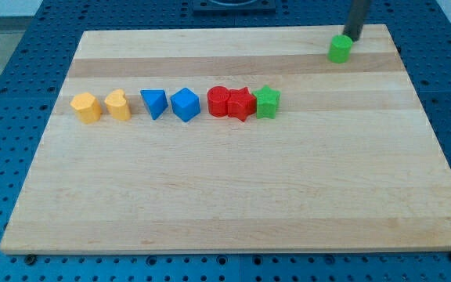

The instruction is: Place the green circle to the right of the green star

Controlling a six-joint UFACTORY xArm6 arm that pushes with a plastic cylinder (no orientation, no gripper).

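Observation:
The green circle (339, 48) sits near the board's top right corner. The green star (267, 102) stands at the right end of a row of blocks in the upper middle, touching a red star (241, 104). My tip (352, 39) is at the view's top right, just above and right of the green circle, touching or nearly touching it. The rod rises out of the top of the view.
The row runs leftwards from the green star: red star, red circle (218, 101), blue cube (185, 104), blue triangle (154, 103), yellow heart (118, 104), yellow hexagon (86, 107). The wooden board (233, 196) lies on a blue perforated table.

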